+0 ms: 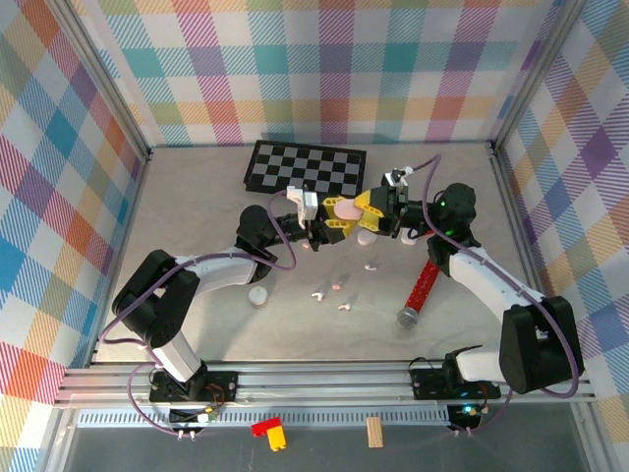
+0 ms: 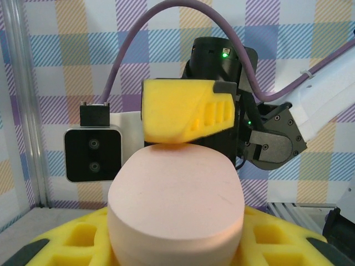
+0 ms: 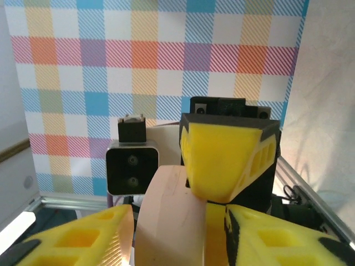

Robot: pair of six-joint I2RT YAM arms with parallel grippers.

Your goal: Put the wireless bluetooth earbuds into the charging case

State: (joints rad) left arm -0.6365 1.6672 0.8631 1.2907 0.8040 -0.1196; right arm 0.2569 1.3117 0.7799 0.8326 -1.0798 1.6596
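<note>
Pink plastic charging case (image 1: pixel 346 208) hangs above the table (image 1: pixel 197 226) at frame centre, shared between both arms, in my judgement so that one steadies it while the other works the lid. Your left gripper (image 1: pixel 331 224) is clamped on the case's sides. Your right gripper (image 1: pixel 377 212) straddles its thin edge, and I cannot tell whether it bites. The earbuds (image 1: pixel 317 294) lie loose below centre, not yet loaded. The overhead view places them. The left wrist view adds a right finger (image 2: pixel 183 119) resting on the case's top rim.
</note>
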